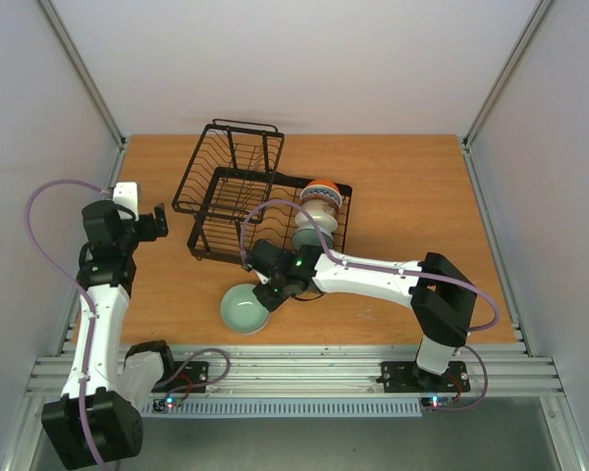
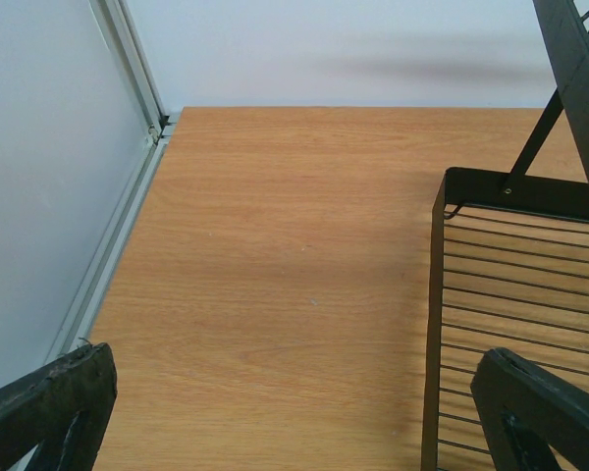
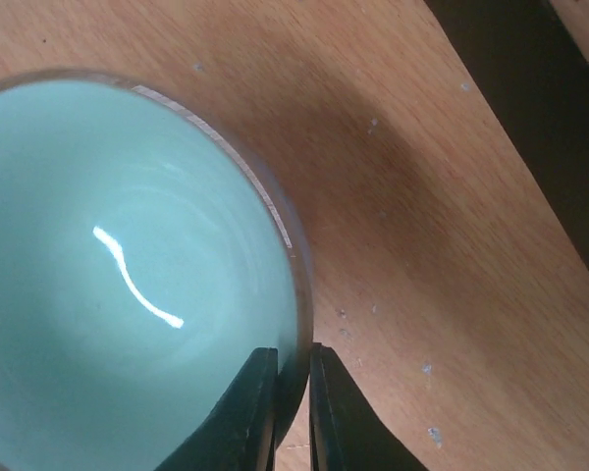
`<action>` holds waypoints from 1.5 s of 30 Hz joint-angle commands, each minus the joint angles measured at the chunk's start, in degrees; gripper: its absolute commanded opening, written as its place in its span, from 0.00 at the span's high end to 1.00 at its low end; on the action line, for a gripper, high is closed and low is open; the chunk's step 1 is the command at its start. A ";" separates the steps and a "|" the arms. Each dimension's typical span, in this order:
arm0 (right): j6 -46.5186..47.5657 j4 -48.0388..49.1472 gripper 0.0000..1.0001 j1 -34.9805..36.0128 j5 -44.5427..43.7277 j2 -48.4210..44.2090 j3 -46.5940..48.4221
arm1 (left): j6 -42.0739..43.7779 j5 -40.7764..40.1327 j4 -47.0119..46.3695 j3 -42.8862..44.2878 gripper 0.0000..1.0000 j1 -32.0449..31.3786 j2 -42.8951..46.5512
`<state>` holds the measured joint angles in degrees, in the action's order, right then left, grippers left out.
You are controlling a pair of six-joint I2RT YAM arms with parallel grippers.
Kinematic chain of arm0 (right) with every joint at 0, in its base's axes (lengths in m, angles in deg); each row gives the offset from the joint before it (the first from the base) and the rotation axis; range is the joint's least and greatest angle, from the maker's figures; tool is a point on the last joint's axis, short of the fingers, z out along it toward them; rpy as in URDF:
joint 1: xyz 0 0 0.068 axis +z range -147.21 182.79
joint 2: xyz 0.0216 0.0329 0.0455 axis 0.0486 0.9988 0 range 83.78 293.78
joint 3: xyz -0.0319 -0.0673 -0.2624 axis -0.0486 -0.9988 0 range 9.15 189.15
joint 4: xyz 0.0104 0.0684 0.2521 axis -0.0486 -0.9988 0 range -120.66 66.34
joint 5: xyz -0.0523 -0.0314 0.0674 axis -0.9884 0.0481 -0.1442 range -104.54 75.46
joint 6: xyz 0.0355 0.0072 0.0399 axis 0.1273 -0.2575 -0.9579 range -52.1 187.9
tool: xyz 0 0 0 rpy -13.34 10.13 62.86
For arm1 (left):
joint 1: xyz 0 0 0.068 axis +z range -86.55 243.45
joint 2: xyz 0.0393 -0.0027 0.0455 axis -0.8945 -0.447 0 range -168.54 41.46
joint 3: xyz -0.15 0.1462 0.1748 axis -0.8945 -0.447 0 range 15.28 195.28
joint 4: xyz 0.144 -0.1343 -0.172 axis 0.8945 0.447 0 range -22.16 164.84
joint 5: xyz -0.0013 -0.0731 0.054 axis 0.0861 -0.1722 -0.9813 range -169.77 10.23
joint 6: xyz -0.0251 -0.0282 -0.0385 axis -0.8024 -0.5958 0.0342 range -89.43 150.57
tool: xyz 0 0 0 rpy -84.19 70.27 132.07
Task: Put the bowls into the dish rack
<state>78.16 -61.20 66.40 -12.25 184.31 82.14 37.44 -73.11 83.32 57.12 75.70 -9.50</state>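
Note:
A pale green bowl (image 1: 244, 309) sits on the table near the front, left of centre. My right gripper (image 1: 271, 293) is shut on its right rim; in the right wrist view one finger is inside the green bowl (image 3: 128, 285) and the other outside, at the gripper (image 3: 293, 392). The black wire dish rack (image 1: 238, 186) stands at the back middle. Its right part holds an orange-rimmed bowl (image 1: 322, 190), a white bowl (image 1: 321, 209) and a green bowl (image 1: 309, 236) on edge. My left gripper (image 1: 161, 220) is open and empty, left of the dish rack (image 2: 515, 294).
The rack's raised basket section (image 1: 231, 162) tilts at the back left. Grey walls with metal frame rails (image 2: 128, 186) enclose the table on the left, back and right. My right arm (image 1: 373, 277) stretches across the front of the rack.

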 commanded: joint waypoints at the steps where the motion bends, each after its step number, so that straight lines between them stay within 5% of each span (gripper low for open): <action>1: 0.61 -1.31 0.91 1.01 -1.14 -0.06 2.25 | 0.05 0.15 -3.19 -0.64 0.01 0.38 -0.20; 9: 1.64 -3.59 0.99 2.15 -4.81 -1.57 3.58 | 0.03 0.20 -3.18 -0.65 0.01 0.41 -0.01; 36: 6.50 -8.44 0.99 2.83 -7.14 -6.28 9.59 | 0.07 0.31 -3.32 -0.69 0.01 0.43 0.15; 45: 8.89 -11.33 0.99 2.83 -16.02 -10.05 10.59 | 0.07 0.45 -3.42 -0.80 0.01 0.45 0.07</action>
<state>84.98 -71.40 68.98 -21.76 178.74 89.68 37.46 -73.09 83.26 57.10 75.74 -9.50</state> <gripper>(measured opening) 0.035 0.994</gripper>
